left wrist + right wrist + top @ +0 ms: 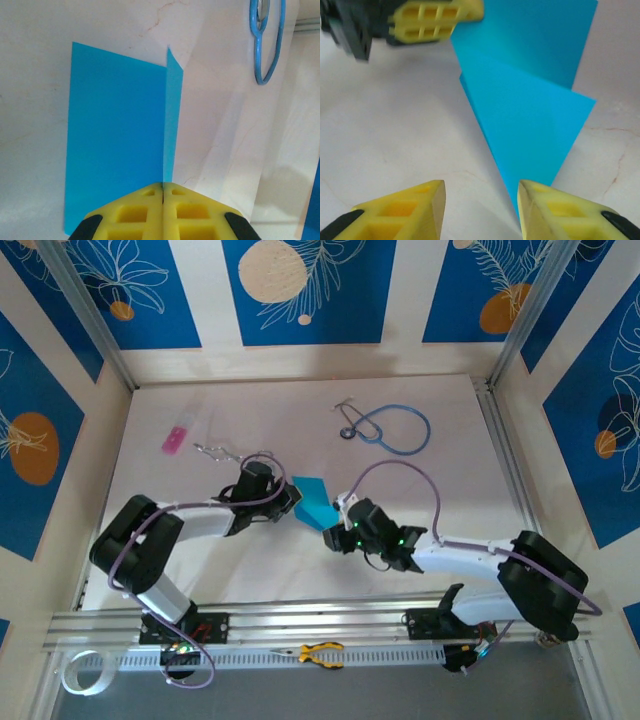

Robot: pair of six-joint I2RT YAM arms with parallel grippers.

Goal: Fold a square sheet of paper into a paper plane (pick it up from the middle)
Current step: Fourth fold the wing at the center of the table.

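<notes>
The square sheet of paper (315, 502) is cyan-blue and lies folded at the table's middle. One flat panel (117, 135) rests on the table and a narrow flap stands up along a crease. My left gripper (163, 186) is shut on the near end of that crease. In the right wrist view the paper (530, 115) shows a triangular fold narrowing toward my right gripper (481, 192). That gripper is open, and its right fingertip (535, 200) is at the paper's tip. The left gripper (437, 17) sits at the paper's left side. The paper plane is not finished yet.
A blue-tubed stethoscope (390, 427) lies at the back right of the table. A small pink rectangle (174, 440) and a metal clip (215, 450) lie at the back left. Yellow-handled pliers (318, 652) rest on the front rail between the arm bases.
</notes>
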